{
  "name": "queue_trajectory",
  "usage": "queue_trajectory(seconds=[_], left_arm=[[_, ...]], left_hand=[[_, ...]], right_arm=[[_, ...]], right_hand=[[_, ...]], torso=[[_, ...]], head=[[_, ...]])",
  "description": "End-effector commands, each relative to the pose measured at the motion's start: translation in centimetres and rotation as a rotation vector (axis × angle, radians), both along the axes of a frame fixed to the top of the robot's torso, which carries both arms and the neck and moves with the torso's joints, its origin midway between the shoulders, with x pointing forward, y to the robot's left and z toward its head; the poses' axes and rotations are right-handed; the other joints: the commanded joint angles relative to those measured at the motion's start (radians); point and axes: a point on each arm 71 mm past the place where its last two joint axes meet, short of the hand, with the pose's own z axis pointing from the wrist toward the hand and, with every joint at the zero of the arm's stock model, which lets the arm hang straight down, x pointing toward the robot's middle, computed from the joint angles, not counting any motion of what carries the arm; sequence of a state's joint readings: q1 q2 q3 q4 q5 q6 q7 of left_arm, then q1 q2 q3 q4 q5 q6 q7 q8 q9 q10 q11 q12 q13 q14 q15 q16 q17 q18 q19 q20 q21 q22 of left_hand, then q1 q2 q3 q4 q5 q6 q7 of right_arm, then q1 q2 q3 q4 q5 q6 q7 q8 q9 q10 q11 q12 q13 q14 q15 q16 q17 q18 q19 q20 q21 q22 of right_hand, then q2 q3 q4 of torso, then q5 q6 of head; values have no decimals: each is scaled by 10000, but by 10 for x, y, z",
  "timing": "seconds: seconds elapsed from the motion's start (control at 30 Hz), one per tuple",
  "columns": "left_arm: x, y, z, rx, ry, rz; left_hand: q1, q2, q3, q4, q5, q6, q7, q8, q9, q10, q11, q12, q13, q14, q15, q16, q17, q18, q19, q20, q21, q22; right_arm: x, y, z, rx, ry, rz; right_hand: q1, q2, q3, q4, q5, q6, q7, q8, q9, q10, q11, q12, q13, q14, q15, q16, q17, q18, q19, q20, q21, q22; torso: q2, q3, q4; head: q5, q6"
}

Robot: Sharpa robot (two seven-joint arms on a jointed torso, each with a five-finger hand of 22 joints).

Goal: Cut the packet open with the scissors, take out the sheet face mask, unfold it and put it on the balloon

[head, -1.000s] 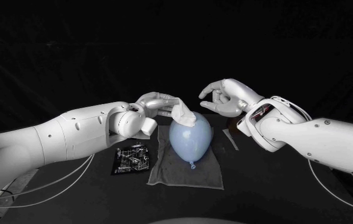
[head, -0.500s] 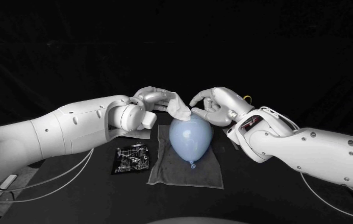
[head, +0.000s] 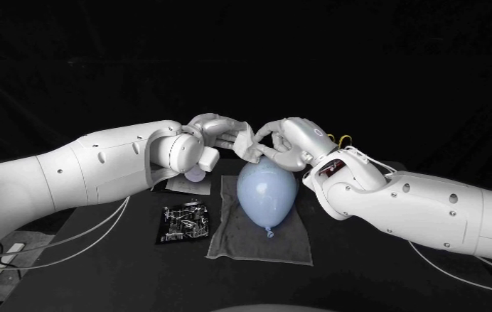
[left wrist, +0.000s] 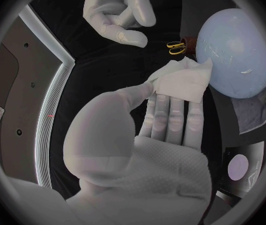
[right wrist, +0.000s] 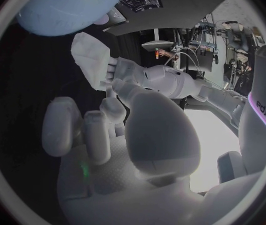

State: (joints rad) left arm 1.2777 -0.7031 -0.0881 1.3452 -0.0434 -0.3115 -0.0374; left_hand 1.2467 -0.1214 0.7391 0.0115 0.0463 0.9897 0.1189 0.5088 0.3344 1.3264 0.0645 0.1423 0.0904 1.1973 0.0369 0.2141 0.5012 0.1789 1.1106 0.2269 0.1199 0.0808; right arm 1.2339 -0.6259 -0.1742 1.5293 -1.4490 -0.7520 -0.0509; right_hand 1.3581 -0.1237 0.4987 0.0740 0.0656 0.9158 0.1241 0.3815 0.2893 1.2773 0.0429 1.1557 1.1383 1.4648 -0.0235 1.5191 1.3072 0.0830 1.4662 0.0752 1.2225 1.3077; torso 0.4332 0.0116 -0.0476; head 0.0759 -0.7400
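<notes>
A pale blue balloon (head: 266, 195) lies on a grey cloth (head: 261, 241), knot toward me. My left hand (head: 217, 133) pinches the folded white sheet mask (head: 249, 149) just above the balloon's far end. The left wrist view shows the mask (left wrist: 182, 81) held between thumb and fingers beside the balloon (left wrist: 236, 52). My right hand (head: 283, 141) hovers close to the mask's right side with fingers partly curled and nothing in them; a small gap separates this right hand (left wrist: 117, 10) from the mask. The cut black packet (head: 185, 221) lies left of the cloth.
Gold-handled scissors (left wrist: 177, 46) stand in a brown holder beyond the balloon, behind my right hand. A small square card with a round pale mark (head: 193, 178) sits under my left wrist. Both forearms crowd the table's middle.
My right hand has moved left and slightly down, closing in on the mask. My left hand has moved the mask a little off the balloon's far end.
</notes>
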Motion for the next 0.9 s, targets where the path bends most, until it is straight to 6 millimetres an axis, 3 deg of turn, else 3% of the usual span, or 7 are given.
queue_trajectory(seconds=[0.03,0.2,0.3,0.9], left_arm=[[0,-3,3,258,293,-203],[0,-5,5,307,341,-299],[0,-6,6,327,350,-302],[0,-11,6,337,449,-330]], left_hand=[[-115,43,88,-14,49,-9,-33,82,1465,72,-4,51,13,168,-9,62,22,71,123,-51,95,25],[-225,120,101,-34,43,-81,-37,119,1517,33,-14,32,25,579,-95,125,25,77,478,-252,302,102],[-265,179,68,-49,42,-147,-36,139,1552,-25,-14,3,27,857,-145,153,10,72,682,-388,420,143],[-370,376,-73,40,40,-289,-12,180,1633,-136,4,-59,31,1288,-201,168,-83,70,997,-581,556,165]], right_arm=[[3,3,4,-225,-999,-200],[5,10,5,-212,-1412,-117],[6,14,6,-211,-1583,-99],[13,24,3,-675,-1641,22]], right_hand=[[39,-97,78,-25,-58,-3,63,-69,-34,52,7,-2,-17,851,-55,31,1874,-160,138,-31,-2,1699],[26,-137,131,-63,-58,-54,98,-164,-84,34,32,-27,-32,850,-37,24,1866,-159,136,-23,-18,1699],[18,-147,146,-71,-60,-69,109,-194,-100,31,41,-34,-36,849,-31,21,1862,-158,133,-19,-29,1697],[-153,-367,159,-119,-150,-120,187,-416,-222,-85,114,-170,-145,823,32,-44,1775,-131,81,28,-202,1659]], torso=[[10,7,4],[15,21,-4],[5,6,-11],[-3,-7,-7]], head=[[13,25],[19,17],[22,14],[12,35]])
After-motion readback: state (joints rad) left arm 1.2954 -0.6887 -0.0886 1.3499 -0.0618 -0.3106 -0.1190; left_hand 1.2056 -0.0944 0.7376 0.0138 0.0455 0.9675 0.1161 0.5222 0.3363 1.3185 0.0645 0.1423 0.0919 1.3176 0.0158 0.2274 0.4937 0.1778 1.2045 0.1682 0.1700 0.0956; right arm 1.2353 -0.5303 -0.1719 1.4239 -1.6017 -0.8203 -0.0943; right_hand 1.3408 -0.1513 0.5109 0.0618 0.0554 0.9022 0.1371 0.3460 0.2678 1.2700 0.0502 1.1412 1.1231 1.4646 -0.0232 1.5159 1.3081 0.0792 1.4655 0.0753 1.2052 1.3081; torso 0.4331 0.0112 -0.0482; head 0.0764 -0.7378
